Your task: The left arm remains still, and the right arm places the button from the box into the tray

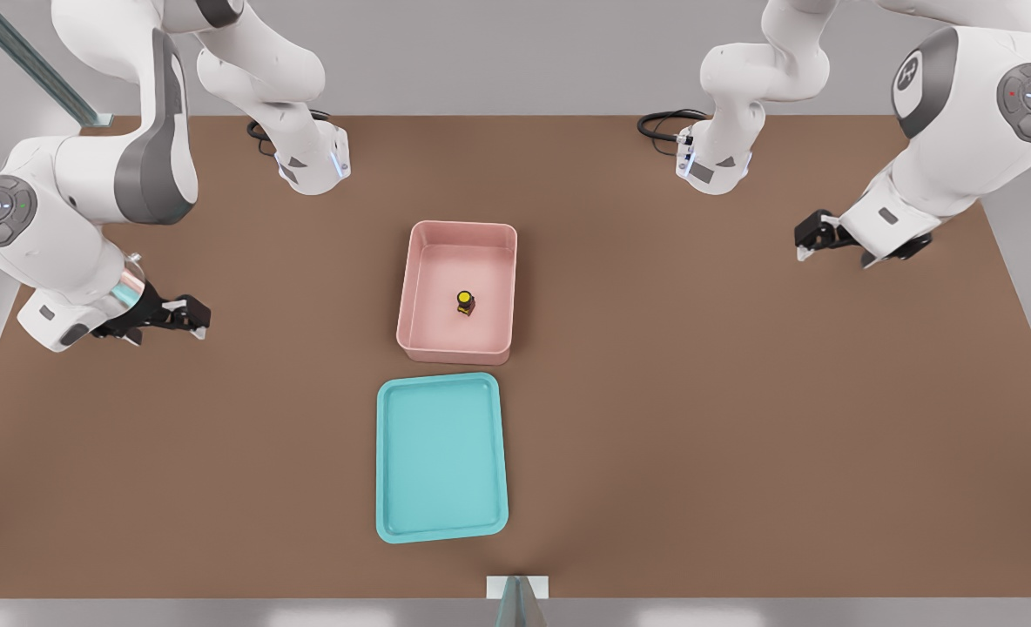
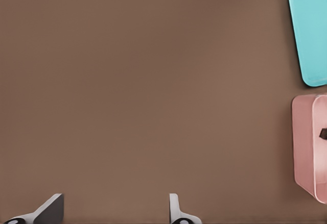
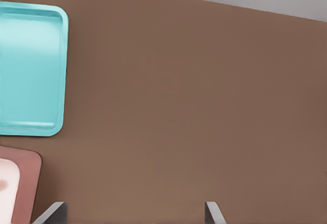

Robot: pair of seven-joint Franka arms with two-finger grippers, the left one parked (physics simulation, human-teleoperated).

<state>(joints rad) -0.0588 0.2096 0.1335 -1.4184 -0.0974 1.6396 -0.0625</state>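
Observation:
The button [image 1: 466,301], a yellow cap on a dark body, stands upright on the floor of the pink box [image 1: 411,287], toward the box's front-right part. The teal tray [image 1: 441,453] lies flat just in front of the box with nothing in it. My gripper [image 1: 195,318] hovers over the table at the front view's left, well away from the box, open and holding nothing. The right wrist view shows its two fingertips [image 3: 51,215] wide apart over bare table, the tray [image 3: 30,71] and one corner of the box [image 3: 23,183]; the button is out of that view.
The brown table [image 1: 698,418] stretches wide on both sides of the box and tray. Both arm bases [image 1: 311,161] stand at the back edge with black cables. A small white mount [image 1: 516,588] sits at the table's front edge.

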